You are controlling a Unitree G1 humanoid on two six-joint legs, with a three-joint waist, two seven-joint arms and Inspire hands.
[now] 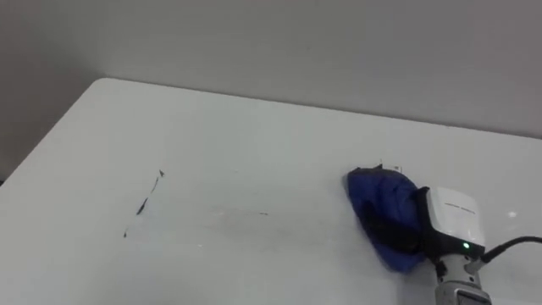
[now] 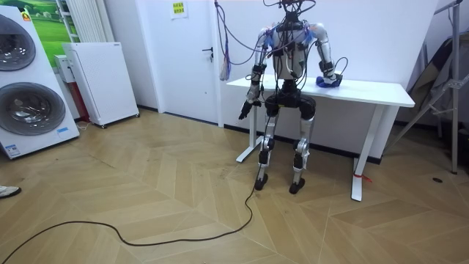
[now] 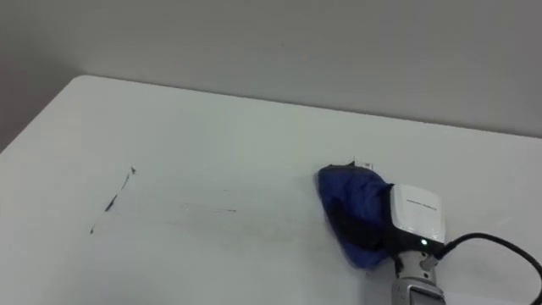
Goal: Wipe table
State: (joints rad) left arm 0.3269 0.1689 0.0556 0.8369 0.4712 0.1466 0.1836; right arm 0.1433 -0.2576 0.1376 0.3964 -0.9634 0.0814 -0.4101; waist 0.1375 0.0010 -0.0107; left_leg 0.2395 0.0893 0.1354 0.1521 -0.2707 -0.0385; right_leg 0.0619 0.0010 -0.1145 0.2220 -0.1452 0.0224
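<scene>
The job looks started but not done. The blue cloth (image 1: 377,203) lies on the white tabletop (image 1: 254,127), over toward the right side and about midway between the near edge and the far edge. The right hand (image 1: 415,230) rests on top of the cloth. Its fingers are tucked into the folds, so I cannot tell if they grip the cloth or just press it down.

Near the left edge there are 3 thin dark marks (image 1: 142,206) in a slanted row. They are well apart from the cloth and not yet wiped. I think the cloth has to go all the way across to the left to clean them, so most of the work is left.

The 2 eye views show the marks and the cloth up close. In the room view the marks are too small to see. That view adds the whole robot, standing at the long near edge with its back to the camera. Its left hand (image 2: 244,110) hangs down by the left end of the tabletop, holding nothing I can see. Its fingers are too small to read. The wooden floor (image 2: 146,205) and a white cabinet (image 2: 102,81) are there too.
</scene>
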